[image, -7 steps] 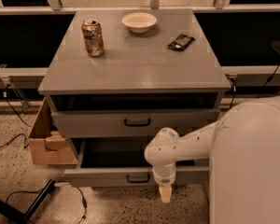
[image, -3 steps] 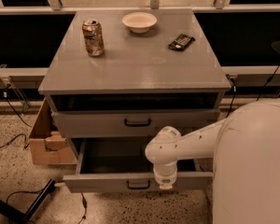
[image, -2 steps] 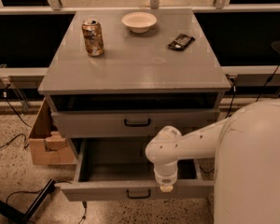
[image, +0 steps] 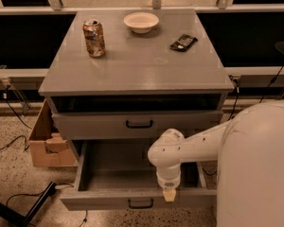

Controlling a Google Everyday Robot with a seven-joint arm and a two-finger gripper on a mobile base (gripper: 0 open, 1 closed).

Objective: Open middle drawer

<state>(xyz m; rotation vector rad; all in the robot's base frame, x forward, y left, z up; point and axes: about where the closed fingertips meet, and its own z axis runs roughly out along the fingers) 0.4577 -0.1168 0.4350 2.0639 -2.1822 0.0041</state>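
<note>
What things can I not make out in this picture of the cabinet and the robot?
All in the camera view:
1. The right side of the middle drawer interior: hidden by the arm and the white robot body.
2. Whatever is below that drawer: hidden by the drawer itself.
3. What the hand, at the drawer's front edge right of the handle, touches: hidden under the wrist.
4. The dark packet print: too small.

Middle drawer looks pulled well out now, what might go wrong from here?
Pulled further, the middle drawer might leave its runners or tip. The pincer sits at its front edge, right of the handle, so it might slip off. The wrist might knock the drawer above when withdrawing.
</note>
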